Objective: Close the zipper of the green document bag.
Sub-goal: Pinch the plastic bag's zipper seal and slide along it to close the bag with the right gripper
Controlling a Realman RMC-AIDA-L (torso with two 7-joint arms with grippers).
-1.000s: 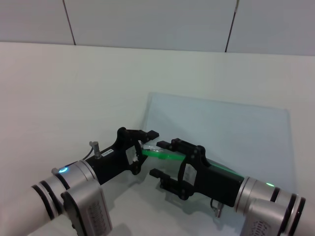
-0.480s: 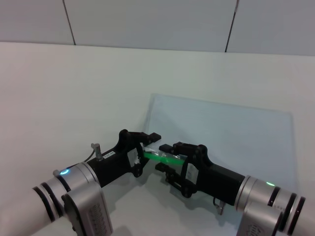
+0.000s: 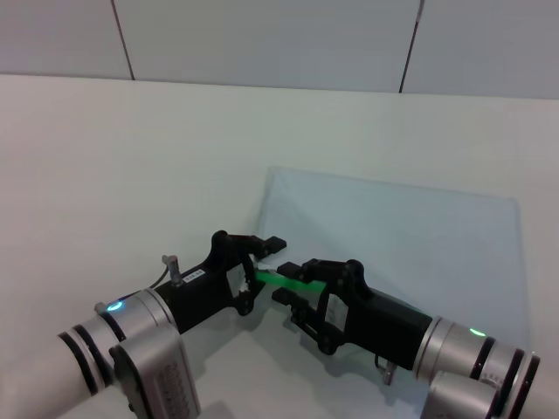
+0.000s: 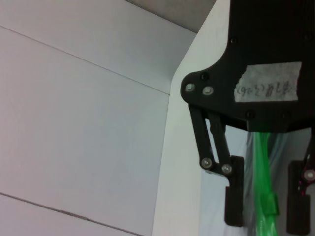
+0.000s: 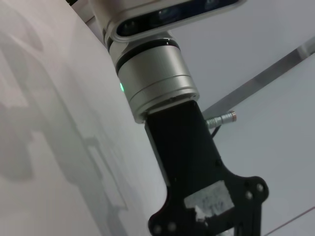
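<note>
**Two grippers meet at the zipper's near corner**

Head view: one green document bag (image 3: 393,236) is raised at the zipper; my left gripper (image 3: 262,253) holds its corner, my right gripper (image 3: 293,279) straddles the zipper (image 3: 281,279), fingers apart.

Left wrist: the right gripper's fingers (image 4: 234,189) flank the slider; closing off-centre could miss it.

Right wrist: only my left arm shows.

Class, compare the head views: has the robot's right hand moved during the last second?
Yes. The right hand has drawn its fingers closer together near the left hand, which kept its place at the green document bag's corner.
</note>
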